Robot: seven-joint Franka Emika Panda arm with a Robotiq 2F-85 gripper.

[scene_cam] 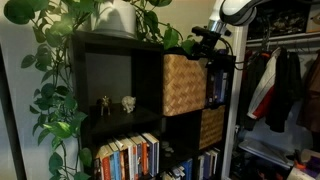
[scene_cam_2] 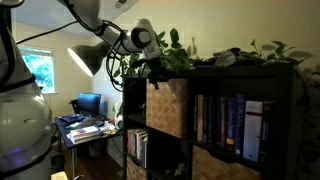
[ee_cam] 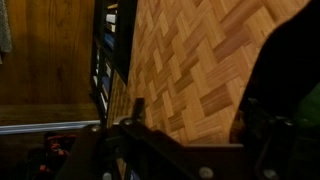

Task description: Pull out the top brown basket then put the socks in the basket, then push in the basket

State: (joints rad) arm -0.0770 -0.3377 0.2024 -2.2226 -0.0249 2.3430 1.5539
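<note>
The top brown basket (scene_cam: 184, 84) is a light tan woven cube in the upper cubby of a black shelf, also seen in the other exterior view (scene_cam_2: 167, 107). In the wrist view its weave (ee_cam: 190, 50) fills about a third of the picture. My gripper (scene_cam: 207, 47) (scene_cam_2: 150, 66) hangs at the basket's upper front edge. It is open (ee_cam: 196, 115), with the woven face showing between its two dark fingers and nothing held. A grey bundle (scene_cam_2: 225, 58) lies on the shelf top among leaves; it may be the socks, but it is too small to tell.
A darker woven basket (scene_cam: 212, 127) sits in the cubby diagonally below. Books (scene_cam: 128, 157) fill the lower shelves, and small figurines (scene_cam: 127, 102) stand in the open cubby. Trailing plants (scene_cam: 60, 60) cover the shelf top. Clothes (scene_cam: 280, 85) hang beside the shelf. A desk (scene_cam_2: 85, 128) stands further back.
</note>
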